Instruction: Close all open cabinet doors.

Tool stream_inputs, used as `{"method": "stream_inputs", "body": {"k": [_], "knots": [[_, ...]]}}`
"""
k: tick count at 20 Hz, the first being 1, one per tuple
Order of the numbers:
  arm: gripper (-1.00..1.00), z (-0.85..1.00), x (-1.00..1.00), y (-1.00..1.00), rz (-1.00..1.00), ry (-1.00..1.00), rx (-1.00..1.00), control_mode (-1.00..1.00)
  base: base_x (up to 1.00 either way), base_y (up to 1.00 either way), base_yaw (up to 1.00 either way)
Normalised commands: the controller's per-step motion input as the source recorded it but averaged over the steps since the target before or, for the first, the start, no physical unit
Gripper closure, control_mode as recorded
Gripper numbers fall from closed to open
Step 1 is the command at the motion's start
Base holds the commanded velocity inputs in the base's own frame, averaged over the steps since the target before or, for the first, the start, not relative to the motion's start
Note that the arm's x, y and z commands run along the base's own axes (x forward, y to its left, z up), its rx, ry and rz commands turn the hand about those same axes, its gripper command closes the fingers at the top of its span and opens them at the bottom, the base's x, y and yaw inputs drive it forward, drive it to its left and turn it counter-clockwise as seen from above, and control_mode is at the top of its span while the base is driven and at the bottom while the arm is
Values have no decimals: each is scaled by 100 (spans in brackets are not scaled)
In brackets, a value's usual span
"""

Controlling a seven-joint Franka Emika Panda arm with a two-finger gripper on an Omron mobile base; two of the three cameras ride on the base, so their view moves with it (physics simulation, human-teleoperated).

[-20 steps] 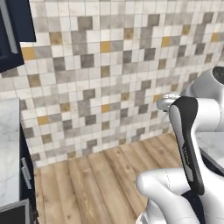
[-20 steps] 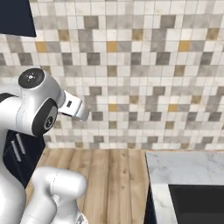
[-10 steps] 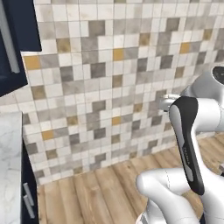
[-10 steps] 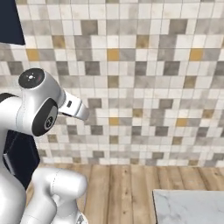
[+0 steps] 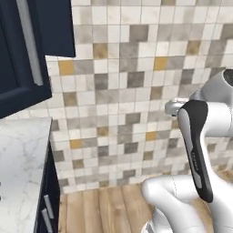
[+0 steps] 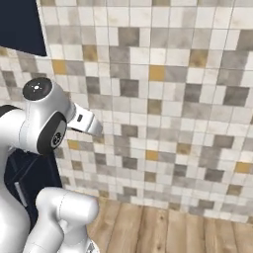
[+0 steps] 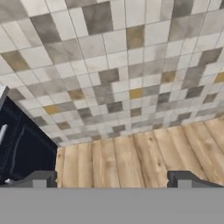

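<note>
Gripper [image 7: 113, 178]: seen in hand view as 2 dark fingertips [image 7: 40, 178] at the bottom edge, set wide apart w/ bare wood floor [image 7: 131, 157] between them. Jaws are spread fully; nothing is held, nothing is touched. Hand is aimed at the foot of the tiled wall [image 7: 109, 65], where mosaic meets floor planks.

Task item: 1 cabinet door [image 5: 20, 54] is seen in left base view, upper left. Navy, recessed panel in raised frame, 1 long vertical silver bar handle [image 5: 29, 43]. It is seen swung out from the wall toward the camera, i.e. open. Just right of it, a 2nd navy slab [image 5: 54, 25] is seen at the top; whether it's another door or the cabinet side can't be told. In right base view a navy cabinet block [image 6: 20, 24] is seen at top left, against the wall; no handle can be made out on it.

Other things, counted:
- 1 white marble counter [image 5: 18, 173], lower left of left base view, under the open door.
- Navy base cabinet front [image 5: 48, 200] below the counter, w/ 2 silver handles [image 5: 47, 206] visible, lower one cut by the frame edge.
- 1 dark navy lower unit [image 6: 29, 183] behind the arm in right base view, 1 small silver handle on it.
- Dark navy unit [image 7: 22, 148] at left of hand view, beside the floor.
</note>
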Motion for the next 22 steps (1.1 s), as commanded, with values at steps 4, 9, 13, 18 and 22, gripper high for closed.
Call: {"method": "stream_inputs", "body": {"k": [4,9,13,18,22], "knots": [[-100,0,0,0,0,0,0,100,49,5,47],[-100,0,0,0,0,0,0,100,55,2,46],[-100,0,0,0,0,0,0,100,64,1,40],[-100,0,0,0,0,0,0,100,57,2,44],[-100,0,0,0,0,0,0,100,54,1,47]]}}
